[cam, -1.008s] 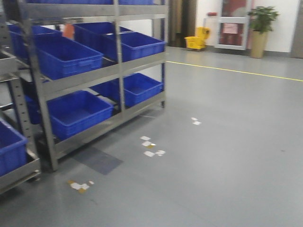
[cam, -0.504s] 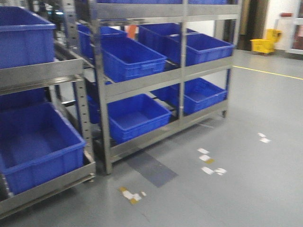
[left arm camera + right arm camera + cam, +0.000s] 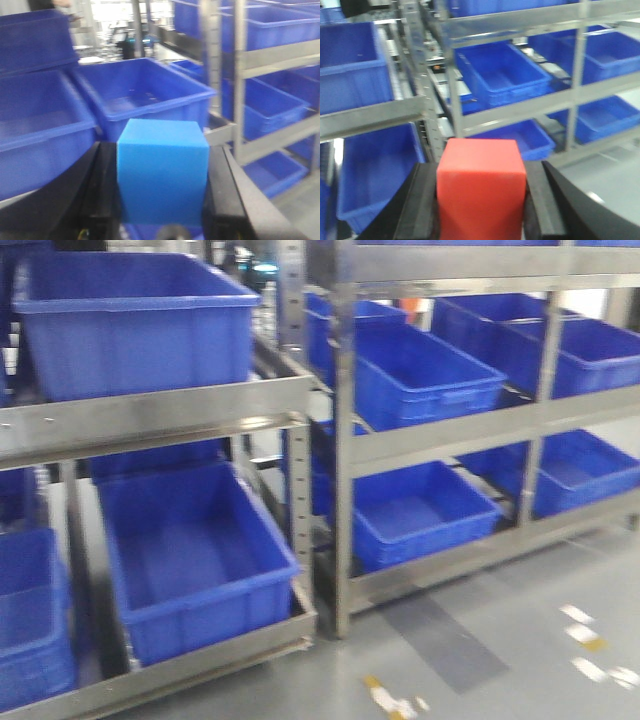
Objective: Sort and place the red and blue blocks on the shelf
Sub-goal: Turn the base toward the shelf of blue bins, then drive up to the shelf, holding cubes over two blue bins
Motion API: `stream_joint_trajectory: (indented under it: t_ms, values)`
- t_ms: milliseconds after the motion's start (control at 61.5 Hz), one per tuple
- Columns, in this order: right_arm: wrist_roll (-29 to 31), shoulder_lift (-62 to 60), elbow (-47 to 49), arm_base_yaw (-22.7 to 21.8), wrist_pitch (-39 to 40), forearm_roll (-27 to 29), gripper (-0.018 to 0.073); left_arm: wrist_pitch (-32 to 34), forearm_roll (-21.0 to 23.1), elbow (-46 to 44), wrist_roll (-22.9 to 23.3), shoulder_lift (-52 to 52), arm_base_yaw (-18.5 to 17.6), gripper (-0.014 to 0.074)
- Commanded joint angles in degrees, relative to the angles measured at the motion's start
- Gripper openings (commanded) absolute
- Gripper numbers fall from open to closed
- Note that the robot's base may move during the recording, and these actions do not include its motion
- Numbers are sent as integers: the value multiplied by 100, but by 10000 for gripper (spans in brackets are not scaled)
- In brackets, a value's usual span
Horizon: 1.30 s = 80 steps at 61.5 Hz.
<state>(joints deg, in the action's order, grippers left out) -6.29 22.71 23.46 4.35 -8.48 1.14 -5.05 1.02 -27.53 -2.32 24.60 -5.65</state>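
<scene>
A light blue block fills the lower middle of the left wrist view, and my left gripper is shut on it with a black finger against each side. My right gripper is shut on the red block in the same way. The steel shelf with its brushed front rails stands ahead in the front view, running left to right. It also shows behind the blocks as the shelf and the shelf. Neither gripper shows in the front view.
Large dark-blue bins sit on every shelf level, one big bin on the upper left rail. Steel uprights divide the racks. Grey floor with tape scraps lies at the lower right.
The front view has swung left: the shelf racks slid right and grew larger, the yellow mop bucket and the doorway dropped out of view, and a nearer left rack came in.
</scene>
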Motion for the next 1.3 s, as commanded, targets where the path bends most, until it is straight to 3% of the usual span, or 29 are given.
stream_joint_trajectory:
  t_ms: [0,1284]
  values:
    - [39,26,160,-35,497,-36,57,505,32,-163,12,50,3,125]
    - [39,26,160,-35,497,-36,57,505,32,-163,12,50,3,125]
